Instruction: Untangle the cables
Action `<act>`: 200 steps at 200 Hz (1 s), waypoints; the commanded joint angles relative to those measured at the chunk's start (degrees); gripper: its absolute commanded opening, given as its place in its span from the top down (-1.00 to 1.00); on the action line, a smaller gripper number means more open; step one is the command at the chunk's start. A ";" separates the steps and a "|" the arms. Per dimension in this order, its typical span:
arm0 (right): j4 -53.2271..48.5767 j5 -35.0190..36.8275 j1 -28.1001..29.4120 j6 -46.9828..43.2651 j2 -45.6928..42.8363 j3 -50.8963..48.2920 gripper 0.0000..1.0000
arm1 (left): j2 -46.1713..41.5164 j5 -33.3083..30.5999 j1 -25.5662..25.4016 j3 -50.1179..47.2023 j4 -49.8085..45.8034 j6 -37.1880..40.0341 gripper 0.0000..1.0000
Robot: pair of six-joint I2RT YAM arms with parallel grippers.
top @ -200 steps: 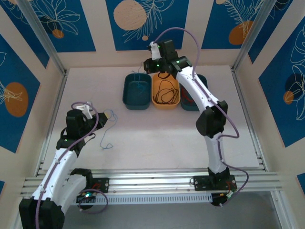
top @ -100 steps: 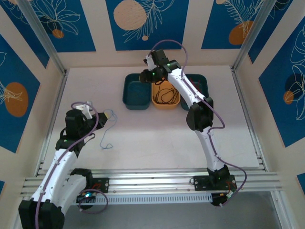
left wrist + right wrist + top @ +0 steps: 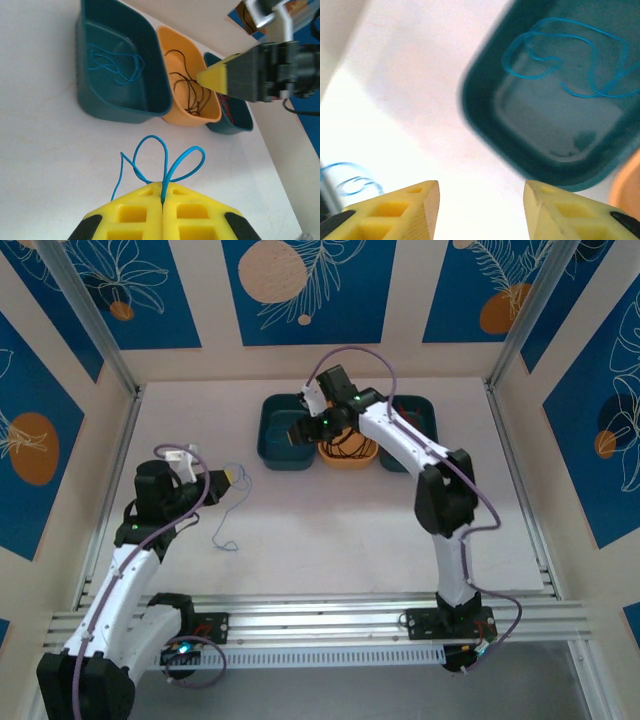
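Top external: left gripper (image 3: pixel 236 476) is held well above the left half of the table (image 3: pixel 330 530), well short of the left wall rail. The loose blue cable (image 3: pixel 226 545) trails from its tip toward the near edge and ends on bare surface. Three bins stand side by side at the far wall: left teal bin (image 3: pixel 268 445), orange bin (image 3: pixel 362 454), right teal bin (image 3: pixel 420 410). The right gripper (image 3: pixel 297 432) hangs over the left teal bin's right part, near the rim shared with the orange bin. Open table lies between the bins and the near rail.

Left wrist: jaws pressed together, pinching the loose blue cable (image 3: pixel 170 160), which makes two loops just past the fingertips above the table. Ahead, the left teal bin (image 3: pixel 85 75) holds a second blue cable (image 3: pixel 117 65), the orange bin (image 3: pixel 212 107) a black cable (image 3: pixel 187 87), and the right teal bin (image 3: pixel 235 125) a red cable (image 3: pixel 226 106). Bare table shows between the loops and the bin walls.

Right wrist: right gripper (image 3: pixel 480 195) jaws spread wide, nothing between them. Below, the blurred near rim of the left teal bin (image 3: pixel 480 120) with the second blue cable (image 3: pixel 560 55) inside. Loose blue cable (image 3: pixel 350 182) at lower left, well apart from the bin.
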 commanded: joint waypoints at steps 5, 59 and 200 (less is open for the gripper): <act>13.78 -10.45 0.00 -1.22 -10.71 -12.16 0.03 | 1.08 7.80 -0.52 2.48 4.53 1.71 1.00; 34.47 -18.40 0.76 3.73 -20.24 -34.43 -0.05 | 3.46 16.64 -0.52 2.97 17.58 -4.08 1.00; 46.96 -12.73 8.00 11.15 -8.63 -33.18 -0.20 | 3.60 21.14 -0.48 1.98 25.08 -10.51 1.00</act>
